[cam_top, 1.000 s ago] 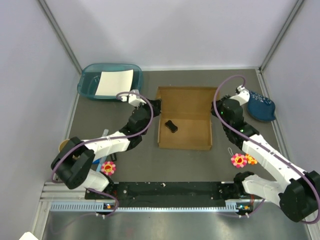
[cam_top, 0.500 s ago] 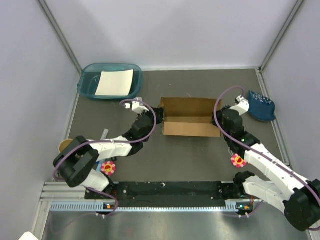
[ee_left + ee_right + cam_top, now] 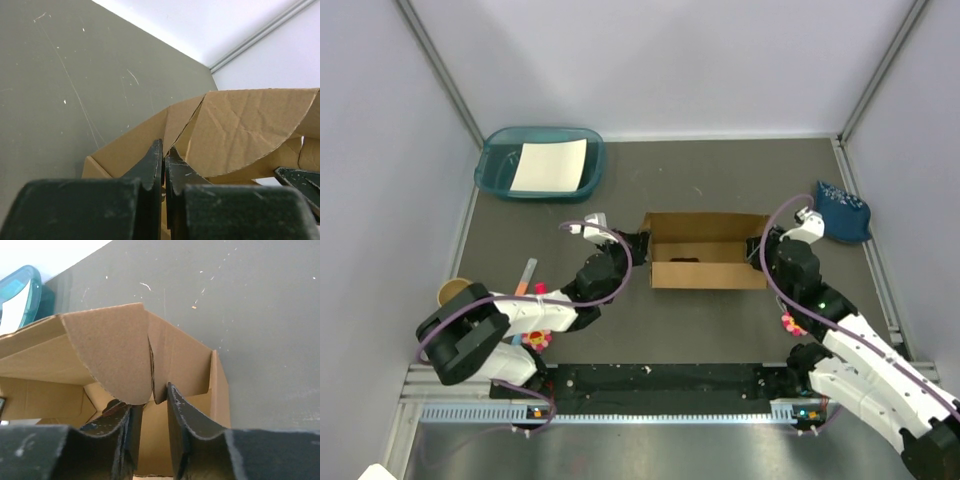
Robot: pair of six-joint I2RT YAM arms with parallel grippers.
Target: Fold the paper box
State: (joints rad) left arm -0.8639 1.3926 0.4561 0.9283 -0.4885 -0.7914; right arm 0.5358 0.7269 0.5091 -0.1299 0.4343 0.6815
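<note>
The brown paper box [image 3: 708,250] sits mid-table, partly folded, with its back panel standing up and its opening toward me. My left gripper [image 3: 633,246] is at its left end, shut on a cardboard edge. In the left wrist view the jaws [image 3: 164,150] pinch the thin wall, and a rounded flap [image 3: 240,125] curves to the right. My right gripper [image 3: 761,247] is at the box's right end. In the right wrist view it [image 3: 155,401] is opening at the side wall, next to a rounded flap [image 3: 110,355]. A small dark object [image 3: 685,262] lies inside the box.
A teal tray [image 3: 495,165] holding a white sheet [image 3: 550,165] stands at the back left. A blue object [image 3: 842,210] lies at the far right. Flower toys lie near each arm, right [image 3: 798,322] and left [image 3: 537,338]. A pink-blue stick [image 3: 525,275] and a brown roll [image 3: 453,292] lie at the left.
The box was held up tilted between both grippers a second ago. Both grippers have drawn it toward the near side and changed its tilt.
</note>
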